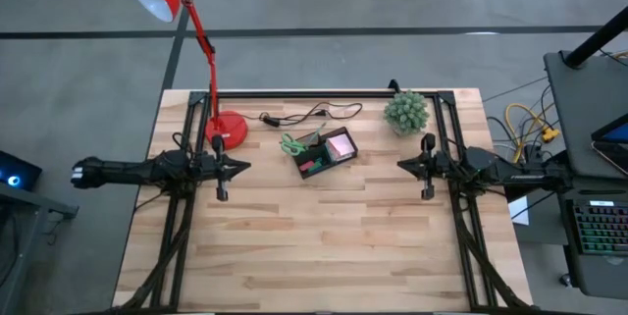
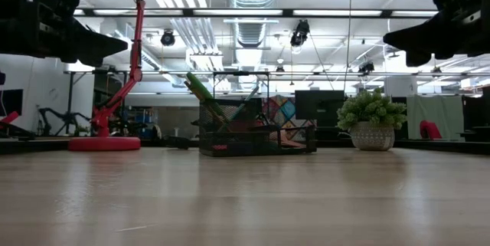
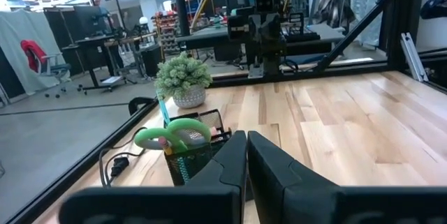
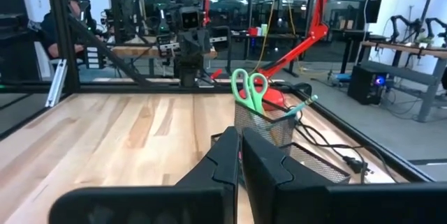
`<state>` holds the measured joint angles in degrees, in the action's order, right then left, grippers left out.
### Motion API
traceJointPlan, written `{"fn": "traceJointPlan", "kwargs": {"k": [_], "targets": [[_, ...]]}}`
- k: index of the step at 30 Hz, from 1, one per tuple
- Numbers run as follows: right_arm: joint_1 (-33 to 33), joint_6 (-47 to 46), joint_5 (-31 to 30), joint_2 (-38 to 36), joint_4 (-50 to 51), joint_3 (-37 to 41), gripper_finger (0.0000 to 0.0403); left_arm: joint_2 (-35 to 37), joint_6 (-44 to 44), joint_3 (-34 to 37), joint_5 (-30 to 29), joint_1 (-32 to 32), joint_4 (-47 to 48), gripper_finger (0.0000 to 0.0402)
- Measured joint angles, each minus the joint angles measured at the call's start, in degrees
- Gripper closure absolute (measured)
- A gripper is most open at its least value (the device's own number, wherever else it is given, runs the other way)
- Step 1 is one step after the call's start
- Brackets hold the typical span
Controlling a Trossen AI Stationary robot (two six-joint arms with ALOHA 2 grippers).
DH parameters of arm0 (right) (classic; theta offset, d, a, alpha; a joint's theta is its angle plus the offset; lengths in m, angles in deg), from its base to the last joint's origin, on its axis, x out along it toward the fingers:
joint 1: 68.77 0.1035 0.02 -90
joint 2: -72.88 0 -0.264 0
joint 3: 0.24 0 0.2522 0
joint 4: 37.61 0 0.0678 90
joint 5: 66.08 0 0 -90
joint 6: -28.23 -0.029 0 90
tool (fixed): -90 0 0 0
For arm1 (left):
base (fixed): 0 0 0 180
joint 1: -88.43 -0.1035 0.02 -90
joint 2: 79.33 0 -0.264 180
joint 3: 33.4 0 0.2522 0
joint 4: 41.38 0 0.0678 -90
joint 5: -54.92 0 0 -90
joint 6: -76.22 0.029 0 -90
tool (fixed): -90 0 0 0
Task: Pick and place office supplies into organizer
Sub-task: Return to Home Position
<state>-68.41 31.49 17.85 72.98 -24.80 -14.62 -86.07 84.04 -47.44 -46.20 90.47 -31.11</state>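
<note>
Black mesh organizer point(image 1: 312, 170) stands just above the centre of the high view on the light wooden table point(image 1: 324, 256). It lies between the two arms and apart from both. Visible contents are green-handled scissors point(image 1: 290, 144) at its left end and a pink pad point(image 1: 340, 144) in its right compartment. Small red and green pieces in the lower part are too small to identify. No loose supplies show on the tabletop in any view.

Left gripper point(image 1: 239, 166) sits at mid-left of the high view, pointing inward toward the organizer. Its wrist view shows the fingers pressed nearly together with nothing between them. Right gripper point(image 1: 404, 165) mirrors it at mid-right, with its fingers likewise closed and empty. In the low view both hang in the upper corners, well off the table.

Non-task items are a red desk lamp point(image 1: 208, 60) at upper left, a black cable point(image 1: 312, 113) above the organizer, and a potted plant point(image 1: 406, 112) to its upper right.

Assessment: sorting appears complete, and the step in hand is parking the arms. The next move calls for no grasp. It requires only that both arms settle level, clear of the lamp base and the organizer.
</note>
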Motion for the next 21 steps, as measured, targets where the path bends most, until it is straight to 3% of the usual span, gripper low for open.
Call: {"fn": "traceJointPlan", "kwargs": {"k": [21], "targets": [[0.0,1.3,0.0,0.1,0.2,-0.1,0.0394,-3.7,-2.9,0.0,0.0,0.0,-0.4,0.0402]]}}
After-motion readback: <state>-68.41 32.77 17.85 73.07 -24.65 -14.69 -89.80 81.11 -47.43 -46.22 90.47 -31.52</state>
